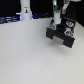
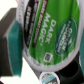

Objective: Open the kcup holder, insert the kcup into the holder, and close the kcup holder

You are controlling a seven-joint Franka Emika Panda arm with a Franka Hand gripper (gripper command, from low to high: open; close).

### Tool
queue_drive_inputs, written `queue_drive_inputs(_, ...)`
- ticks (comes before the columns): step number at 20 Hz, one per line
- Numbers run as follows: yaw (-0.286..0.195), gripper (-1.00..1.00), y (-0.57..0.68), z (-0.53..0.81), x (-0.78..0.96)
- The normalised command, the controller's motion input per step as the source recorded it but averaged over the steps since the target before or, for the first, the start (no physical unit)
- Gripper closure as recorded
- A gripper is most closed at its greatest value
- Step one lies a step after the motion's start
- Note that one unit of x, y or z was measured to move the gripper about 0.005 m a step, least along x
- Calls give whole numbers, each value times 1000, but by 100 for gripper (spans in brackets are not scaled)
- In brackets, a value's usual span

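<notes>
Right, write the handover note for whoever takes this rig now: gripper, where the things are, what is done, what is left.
Gripper: over the kcup holder at the exterior view's right; it appears shut on the kcup, whose green top fills the wrist view. The fingers themselves are not clear.
Holder: looks open, with a red-and-white pod showing inside.
Done: opening, apparently, and picking up the kcup.
Left: seat the kcup in a free slot, release it, close the holder.
</notes>
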Motion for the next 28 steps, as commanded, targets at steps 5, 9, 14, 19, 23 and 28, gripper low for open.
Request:
queue_drive_inputs(5,41,100,642,1,57)
queue_drive_inputs(9,76,100,531,0,6)
queue_drive_inputs(14,53,100,195,-72,0)
queue_drive_inputs(19,5,100,5,-93,38)
queue_drive_inputs(23,0,100,0,-16,190)
queue_drive_inputs(28,-2,100,5,0,296)
